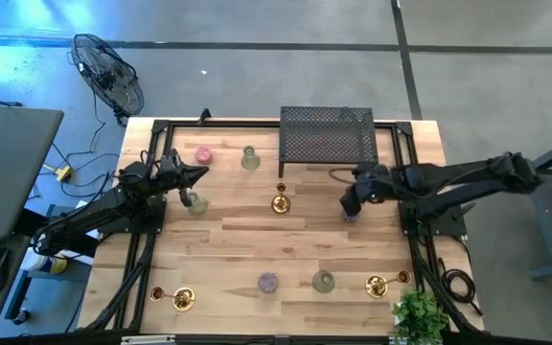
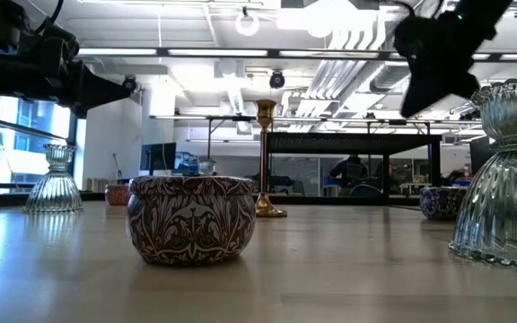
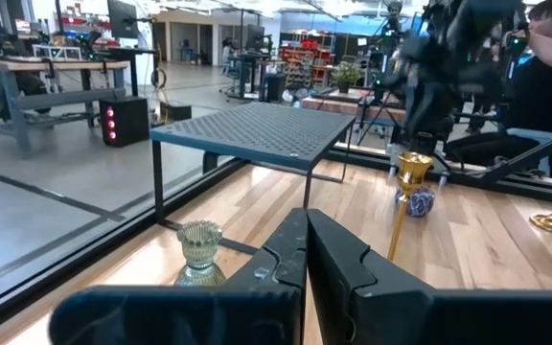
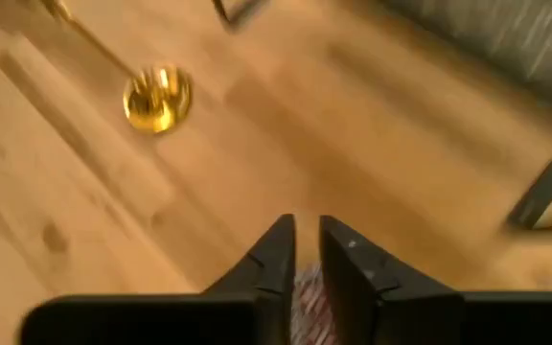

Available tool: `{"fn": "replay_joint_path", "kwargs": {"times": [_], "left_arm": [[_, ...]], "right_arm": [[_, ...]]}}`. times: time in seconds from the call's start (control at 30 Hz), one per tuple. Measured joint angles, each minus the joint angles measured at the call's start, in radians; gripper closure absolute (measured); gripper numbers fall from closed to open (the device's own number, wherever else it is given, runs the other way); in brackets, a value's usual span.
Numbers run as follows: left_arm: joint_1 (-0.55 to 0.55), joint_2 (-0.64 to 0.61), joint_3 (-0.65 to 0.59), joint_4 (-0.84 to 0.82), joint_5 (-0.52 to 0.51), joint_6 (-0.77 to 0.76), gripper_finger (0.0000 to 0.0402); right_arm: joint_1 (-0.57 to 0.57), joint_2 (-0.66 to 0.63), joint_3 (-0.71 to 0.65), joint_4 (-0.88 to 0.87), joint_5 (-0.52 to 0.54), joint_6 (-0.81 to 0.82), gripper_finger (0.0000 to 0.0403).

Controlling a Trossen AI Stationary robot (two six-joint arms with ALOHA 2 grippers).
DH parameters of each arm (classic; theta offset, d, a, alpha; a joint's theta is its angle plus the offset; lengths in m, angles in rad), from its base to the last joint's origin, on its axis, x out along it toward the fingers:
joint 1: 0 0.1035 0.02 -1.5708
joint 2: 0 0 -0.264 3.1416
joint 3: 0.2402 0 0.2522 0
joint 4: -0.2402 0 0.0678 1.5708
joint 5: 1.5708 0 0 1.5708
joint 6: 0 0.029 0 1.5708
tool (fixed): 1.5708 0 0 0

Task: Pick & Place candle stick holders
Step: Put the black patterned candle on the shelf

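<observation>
Overhead view. My right end effector (image 1: 350, 205) hangs right of centre over a small patterned cup (image 1: 349, 217) on the desk (image 1: 228, 240). In the right wrist view its fingers stand a narrow gap apart, with the cup's pattern showing just between and beneath the tips; whether they grip it I cannot tell. My left end effector (image 1: 197, 176), at the left of the frame, is closed on nothing and points toward a clear glass holder (image 1: 196, 202) just below it in the frame.

Progress, as I judge it: early. The candle stick holders lie scattered. A pink cup (image 1: 203, 154) and a pale-green glass holder (image 1: 249, 159) sit at upper left; a brass holder (image 1: 280, 202) stands mid-frame. Along the lower edge lie two more brass holders (image 1: 181, 298) (image 1: 377, 285), a purple cup (image 1: 268, 283) and a greenish glass (image 1: 323, 282). The black perforated rack (image 1: 326, 135) at upper centre carries none.

Materials: the brass is polished, with a round foot and slim stem. The glass is ribbed and waisted. The cups are squat and printed with scrollwork. The desk is pale planked wood.
</observation>
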Motion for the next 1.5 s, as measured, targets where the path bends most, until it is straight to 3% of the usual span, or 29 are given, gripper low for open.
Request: {"fn": "replay_joint_path", "kwargs": {"times": [0.13, 0.3, 0.47, 0.63, 1.0, 1.5], "left_arm": [[0.000, 0.000, 0.000, 0.010, 0.000, 0.002, 0.0401], [0.000, 0.000, 0.000, 0.013, -0.005, 0.021, 0.0401], [0.000, 0.000, 0.000, 0.010, -0.004, 0.021, 0.0401], [0.000, 0.000, 0.000, 0.002, 0.006, 0.021, 0.0401], [0.000, 0.000, 0.000, 0.012, 0.005, 0.028, 0.0401], [0.000, 0.000, 0.000, 0.012, 0.005, 0.028, 0.0401]], "right_arm": [[0.059, 0.015, -0.058, -0.009, -0.067, 0.149, 0.0284], [0.118, 0.047, -0.085, -0.021, -0.073, 0.278, 0.0179], [0.125, 0.134, -0.087, -0.022, -0.079, 0.304, 0.0080], [0.125, 0.231, -0.087, -0.017, -0.073, 0.280, 0.0029], [0.112, 0.374, -0.087, 0.062, -0.028, 0.235, 0.0029], [0.095, 0.429, -0.088, 0.097, -0.094, 0.221, 0.0112]]}}
